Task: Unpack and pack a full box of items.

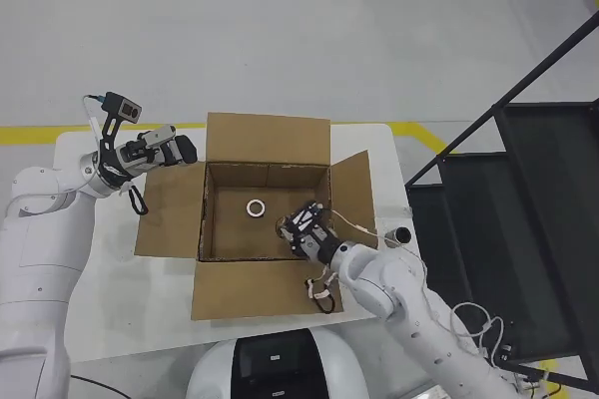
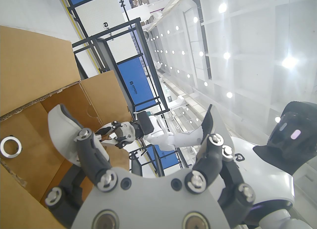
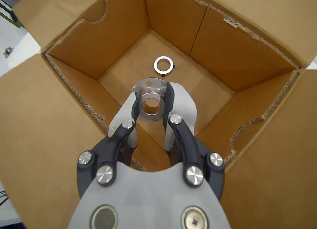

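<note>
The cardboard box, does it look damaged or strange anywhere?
Yes. The cardboard box has ragged upper edges on its inner walls: curved notches are torn out at two sides and the corrugation is exposed. The metal ring lies flat on its floor. Nothing else stands out.

white arms (image 1: 40, 214); right gripper (image 3: 151, 99) black-linked, silver screws; perhaps looped wrist cables (image 1: 137, 199).
</note>
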`<control>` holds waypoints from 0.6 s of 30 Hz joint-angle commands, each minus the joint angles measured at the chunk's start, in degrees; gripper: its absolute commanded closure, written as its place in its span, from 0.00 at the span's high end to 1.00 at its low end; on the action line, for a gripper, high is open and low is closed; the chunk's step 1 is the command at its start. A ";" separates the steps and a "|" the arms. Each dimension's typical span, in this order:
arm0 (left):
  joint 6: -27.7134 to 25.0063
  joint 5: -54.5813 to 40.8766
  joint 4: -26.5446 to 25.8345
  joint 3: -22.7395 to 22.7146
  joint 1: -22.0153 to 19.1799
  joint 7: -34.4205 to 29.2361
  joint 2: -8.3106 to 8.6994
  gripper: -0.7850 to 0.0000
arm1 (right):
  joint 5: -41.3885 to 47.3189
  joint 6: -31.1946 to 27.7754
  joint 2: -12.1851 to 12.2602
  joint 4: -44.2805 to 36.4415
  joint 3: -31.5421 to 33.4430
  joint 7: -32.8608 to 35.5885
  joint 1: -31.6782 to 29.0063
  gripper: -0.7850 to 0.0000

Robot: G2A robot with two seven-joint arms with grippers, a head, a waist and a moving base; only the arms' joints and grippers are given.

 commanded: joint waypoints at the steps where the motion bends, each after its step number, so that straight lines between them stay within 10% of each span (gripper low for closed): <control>1: 0.00 0.00 0.00 0.00 0.00 0.00 0.00 1.00 | -0.90 2.25 -0.44 1.38 -1.57 0.70 1.63 0.92; 10: 0.00 0.00 0.00 0.00 0.00 0.00 0.00 1.00 | 5.65 -0.41 -0.81 -2.27 -1.60 9.63 3.33 1.00; 18: 0.00 0.00 0.00 0.00 0.00 0.00 0.00 1.00 | 19.25 -6.51 1.21 -16.51 14.17 6.43 -4.96 1.00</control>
